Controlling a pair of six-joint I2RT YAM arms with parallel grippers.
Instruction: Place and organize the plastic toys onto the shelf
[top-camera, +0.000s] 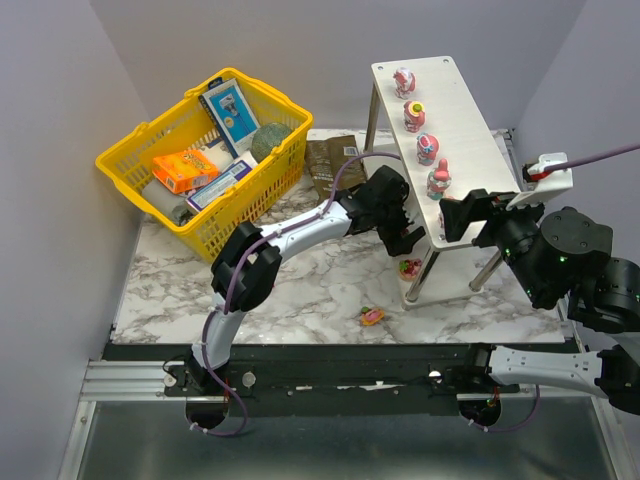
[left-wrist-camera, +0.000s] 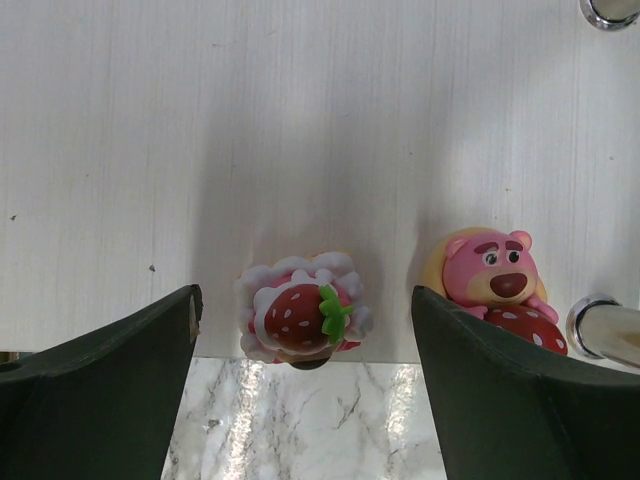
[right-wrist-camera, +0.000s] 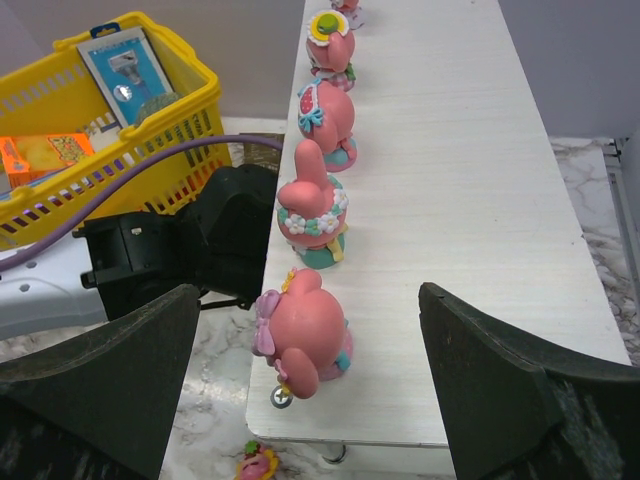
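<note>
The shelf's top board (top-camera: 470, 130) carries a row of pink toys (top-camera: 427, 149), also seen in the right wrist view (right-wrist-camera: 313, 215). My right gripper (right-wrist-camera: 305, 390) is open over the board's near end, its fingers on either side of the nearest pink toy (right-wrist-camera: 303, 335) without touching it; it also shows in the top view (top-camera: 458, 218). My left gripper (top-camera: 405, 238) reaches under the top board and is open and empty (left-wrist-camera: 305, 400). Between its fingers a strawberry toy (left-wrist-camera: 305, 318) stands at the edge of the lower board (left-wrist-camera: 200, 150), with a pink bear toy (left-wrist-camera: 497, 280) to its right.
A small orange-pink toy (top-camera: 372, 316) lies on the marble table in front of the shelf. Another small pink toy (right-wrist-camera: 258, 462) shows below the top board's near corner. A yellow basket (top-camera: 205, 165) of groceries stands at the back left, with a brown packet (top-camera: 330, 165) beside it.
</note>
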